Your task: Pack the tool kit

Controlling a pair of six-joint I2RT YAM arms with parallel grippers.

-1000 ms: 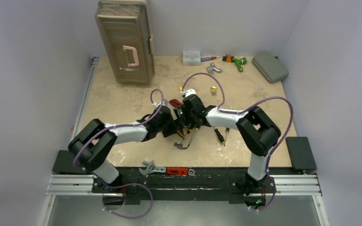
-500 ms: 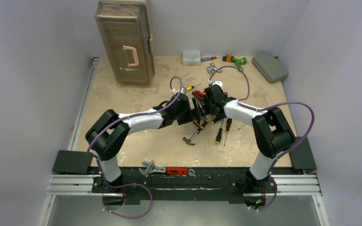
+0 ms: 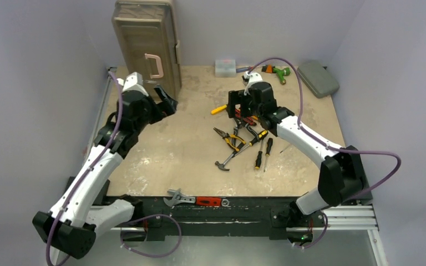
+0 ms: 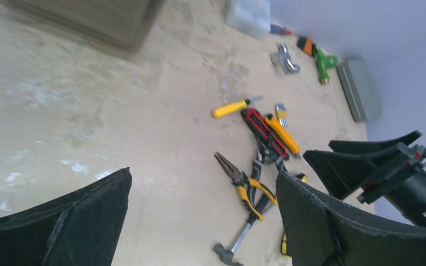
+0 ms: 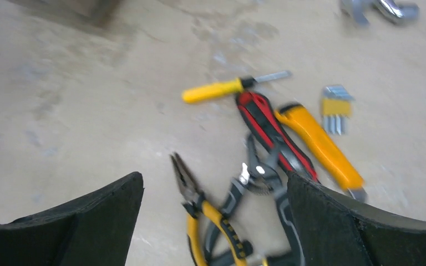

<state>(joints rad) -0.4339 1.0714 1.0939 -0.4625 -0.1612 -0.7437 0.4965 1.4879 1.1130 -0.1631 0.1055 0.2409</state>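
The beige-tan toolbox [image 3: 147, 47] with its pale pink handle [image 3: 154, 65] stands closed at the far left. Its blurred corner shows in the left wrist view [image 4: 83, 19]. Loose tools lie mid-table: yellow-handled pliers [image 3: 227, 138], a hammer [image 3: 228, 159], screwdrivers [image 3: 262, 154] and a yellow screwdriver [image 3: 219, 109]. My left gripper [image 3: 169, 100] is open and empty, raised beside the toolbox's near right corner. My right gripper [image 3: 234, 105] is open and empty above the far end of the pile. The right wrist view shows the pliers [image 5: 205, 216], red-handled pliers [image 5: 272, 133] and a yellow knife [image 5: 319, 144].
A small clear box [image 3: 225, 67], a metal piece [image 3: 250, 80], a green tool [image 3: 280, 72] and a grey-green case [image 3: 317, 78] lie along the far edge. An adjustable wrench [image 3: 178, 197] and a red tool [image 3: 208, 201] rest on the front rail.
Both grippers have lifted away from the tool pile. The left arm swung far left toward the toolbox, the right moved back. The tools, first pushed rightward, now lie loose.
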